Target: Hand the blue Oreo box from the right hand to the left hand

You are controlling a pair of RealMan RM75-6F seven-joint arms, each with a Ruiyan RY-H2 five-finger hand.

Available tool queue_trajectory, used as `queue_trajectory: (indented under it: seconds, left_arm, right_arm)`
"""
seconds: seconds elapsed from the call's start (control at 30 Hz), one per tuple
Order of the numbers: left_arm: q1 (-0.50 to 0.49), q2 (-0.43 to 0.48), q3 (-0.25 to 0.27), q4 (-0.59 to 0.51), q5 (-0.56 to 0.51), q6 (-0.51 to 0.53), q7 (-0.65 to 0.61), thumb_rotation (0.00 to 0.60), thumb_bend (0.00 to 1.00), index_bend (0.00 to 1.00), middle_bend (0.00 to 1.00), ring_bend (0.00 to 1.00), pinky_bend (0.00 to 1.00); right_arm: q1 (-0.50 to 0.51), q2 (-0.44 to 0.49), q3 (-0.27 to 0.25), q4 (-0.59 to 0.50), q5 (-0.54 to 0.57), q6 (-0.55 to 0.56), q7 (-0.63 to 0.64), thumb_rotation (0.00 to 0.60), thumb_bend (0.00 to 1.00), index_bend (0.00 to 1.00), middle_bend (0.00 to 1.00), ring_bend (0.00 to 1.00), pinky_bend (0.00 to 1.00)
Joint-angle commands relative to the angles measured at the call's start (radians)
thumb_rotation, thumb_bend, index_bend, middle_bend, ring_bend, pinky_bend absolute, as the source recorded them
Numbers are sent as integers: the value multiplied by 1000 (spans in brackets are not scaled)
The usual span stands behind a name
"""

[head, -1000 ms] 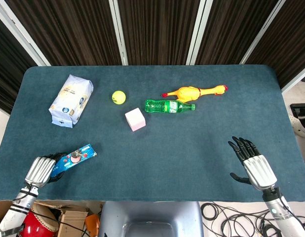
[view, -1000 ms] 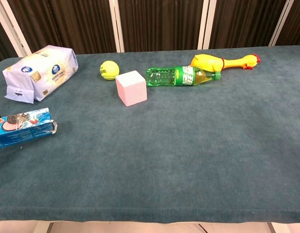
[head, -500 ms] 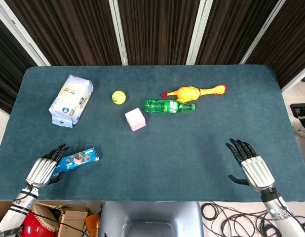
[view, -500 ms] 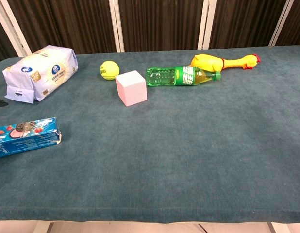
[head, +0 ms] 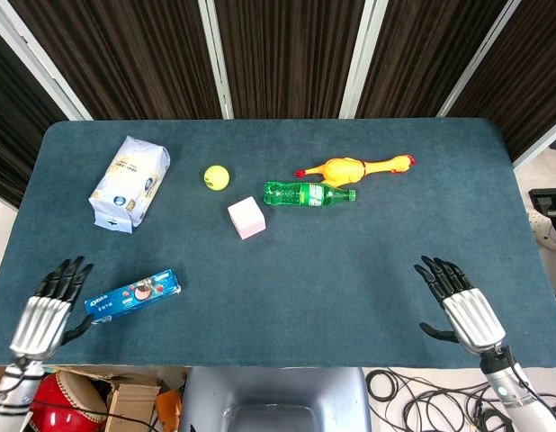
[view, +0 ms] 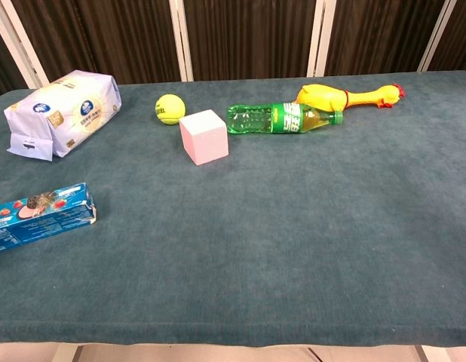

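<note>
Lying flat on the table (head: 350, 270) at about eight o'clock from its middle, the blue Oreo box (head: 132, 296) rests near the front edge, its long side running roughly from eight to two o'clock. My left hand (head: 46, 310) sits just beside the box's near end, at its nine o'clock, fingers straight and spread apart with nothing between them; I cannot tell whether the thumb brushes the box. My right hand (head: 462, 302) is well apart from the box, at about four o'clock on the table, fingers likewise spread wide and holding nothing.

From the chest view neither of my hands shows, only the box (view: 38, 216) lying at the far left, printed face up, partly cut off by the frame edge.

Toward ten o'clock lies a pale tissue pack (head: 130, 183). Near the table's centre, at roughly eleven o'clock, a yellow tennis ball (head: 216, 176) sits near a pink cube (head: 246, 217), the cube at the ball's five o'clock, the two apart. A green bottle (head: 307, 193) lies on its side at the cube's two o'clock, cap pointing to three o'clock. A yellow rubber chicken (head: 354, 167) lies just beyond the bottle at its one o'clock, head toward three o'clock; whether they touch I cannot tell.
</note>
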Motion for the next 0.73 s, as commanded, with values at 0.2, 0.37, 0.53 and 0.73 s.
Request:
queue_trajectory:
  seconds: [0.2,0.37,0.53,0.73]
  left_arm:
    - [99,93,4,-160,-4,105,40,600,236,81,0,0,132]
    - [126,116,20,-228,12,113,117,600,239,82,0,2,133]
    - [136,131,28,-289,-4,76,197,600,247,82,4,9,134]
    - [137,145,26,-344,-30,31,236,600,254,84,17,14,136]
  right_arm:
    - [-33,2,-12,0,-41,59,-2,600,64,0,0,0,202]
    - [-58,-1,-11,-1,-43,83,-32,600,65,0,0,0,203]
    - [-66,0,-3,-14,-25,70,-57,600,65,0,0,0,203]
    - [-70,11,-2,-28,-21,58,-63,600,65,0,0,0,204]
